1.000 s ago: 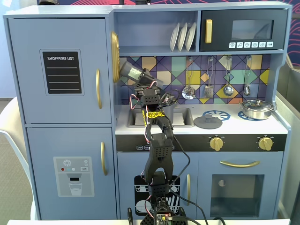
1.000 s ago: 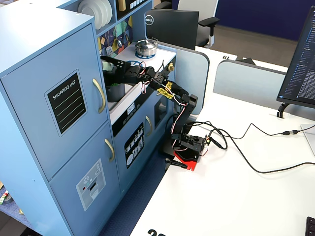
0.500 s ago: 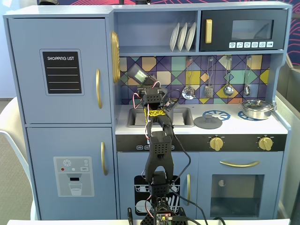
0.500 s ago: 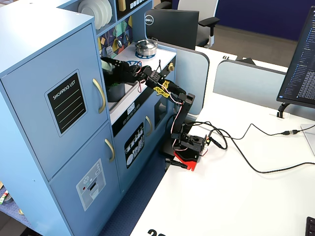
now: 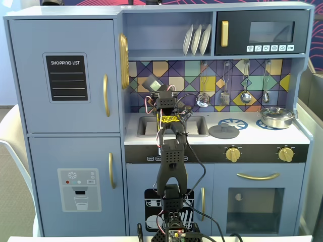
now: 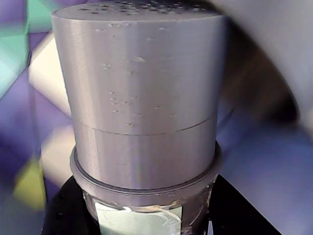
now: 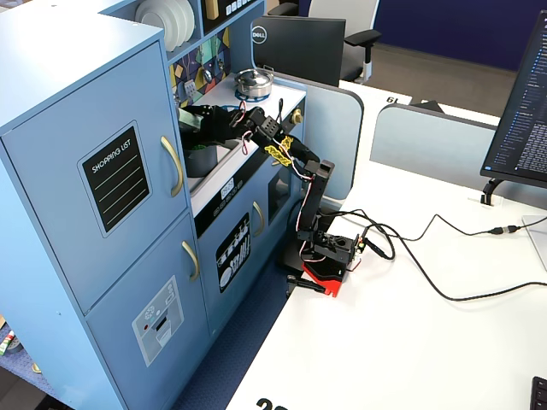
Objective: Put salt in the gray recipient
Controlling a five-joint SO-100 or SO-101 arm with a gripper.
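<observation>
The salt (image 6: 142, 98) is a gray cylinder with a pale green label low on its body, and it fills the wrist view. Black jaws press on it from both sides at the bottom, so my gripper (image 6: 142, 218) is shut on it. In a fixed view from the front, the salt (image 5: 153, 83) is held tilted above the sink (image 5: 194, 126), in front of the tiled backsplash. The gray recipient (image 7: 202, 160) sits in the sink below my gripper (image 7: 205, 118). From the front the arm hides most of the gray recipient.
A flat gray lid with a knob (image 5: 223, 131) lies on the counter right of the sink. A shiny steel pan (image 5: 276, 117) stands at the far right. Utensils (image 5: 246, 96) hang on the backsplash, with plates (image 5: 197, 39) on the shelf above. Cables (image 7: 427, 273) cross the white desk.
The salt has swung from pointing out to the left to a steeper pose nearer the arm's midline. The arm has reached deeper over the sink.
</observation>
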